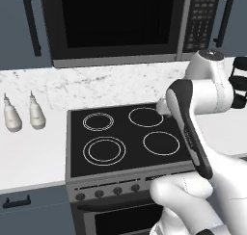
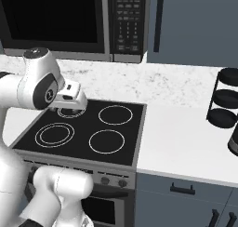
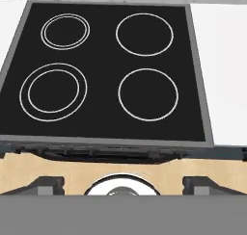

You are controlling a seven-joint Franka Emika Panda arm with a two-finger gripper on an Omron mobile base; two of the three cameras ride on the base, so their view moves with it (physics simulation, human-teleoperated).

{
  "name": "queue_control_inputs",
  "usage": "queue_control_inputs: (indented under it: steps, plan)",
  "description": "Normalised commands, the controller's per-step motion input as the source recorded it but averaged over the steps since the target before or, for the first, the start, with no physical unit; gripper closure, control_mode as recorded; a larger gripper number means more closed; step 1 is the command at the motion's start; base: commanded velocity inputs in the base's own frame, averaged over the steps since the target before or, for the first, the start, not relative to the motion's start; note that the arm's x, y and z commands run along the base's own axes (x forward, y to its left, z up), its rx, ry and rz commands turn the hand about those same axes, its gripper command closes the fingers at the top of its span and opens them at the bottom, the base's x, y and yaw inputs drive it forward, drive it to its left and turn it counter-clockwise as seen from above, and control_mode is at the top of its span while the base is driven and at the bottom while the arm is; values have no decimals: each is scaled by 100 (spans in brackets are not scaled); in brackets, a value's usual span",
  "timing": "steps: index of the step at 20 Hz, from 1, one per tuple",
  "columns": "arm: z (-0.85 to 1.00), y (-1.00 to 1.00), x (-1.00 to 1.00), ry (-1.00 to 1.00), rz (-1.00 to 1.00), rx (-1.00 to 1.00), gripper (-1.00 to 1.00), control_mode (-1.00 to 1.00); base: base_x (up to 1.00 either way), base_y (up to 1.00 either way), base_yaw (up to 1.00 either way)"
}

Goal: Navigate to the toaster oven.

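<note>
Stove (image 1: 125,133) sits right in front of me, black and flat, with four white ring burners. A row of small round knobs (image 1: 107,192) runs along its front edge. A big black microwave (image 1: 116,22) with a button pad hangs above it, between grey-blue cupboards (image 2: 195,26) with dark bar handles.

The white bench (image 2: 186,133) runs out on both sides of the stove. On the left part stand two small white bottles (image 1: 12,114) (image 1: 36,112), side by side and just apart. On the right part stands a dark rack (image 2: 222,98) with three round tiers. Something dark and round (image 2: 234,138) is near it at the picture's edge, maybe a jar, but too little of it shows to be sure.

My end effector (image 2: 70,110) hangs over the floor in front of the stove and points down. In the hand view my end effector (image 3: 126,186) is spread wide, with nothing between its tips. I see the whole stove top and a strip of light wood floor (image 3: 24,166).

I cannot tell from here where the toaster oven is.
</note>
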Motion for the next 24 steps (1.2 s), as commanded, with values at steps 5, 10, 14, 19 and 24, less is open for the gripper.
queue_control_inputs:
  steps: [5,10,14,19,24]
  plan:
    - [-6,0,-43,-8,-11,0,-100,-100,0,0,0]
    - [0,-6,-26,-3,-5,0,-100,100,-25,-29,-5]
    - [0,0,0,0,0,0,-100,100,-68,-100,-16]
    - [0,0,0,0,0,0,-100,100,-13,-75,-54]
    - [0,0,0,0,0,0,-100,100,0,-15,-81]
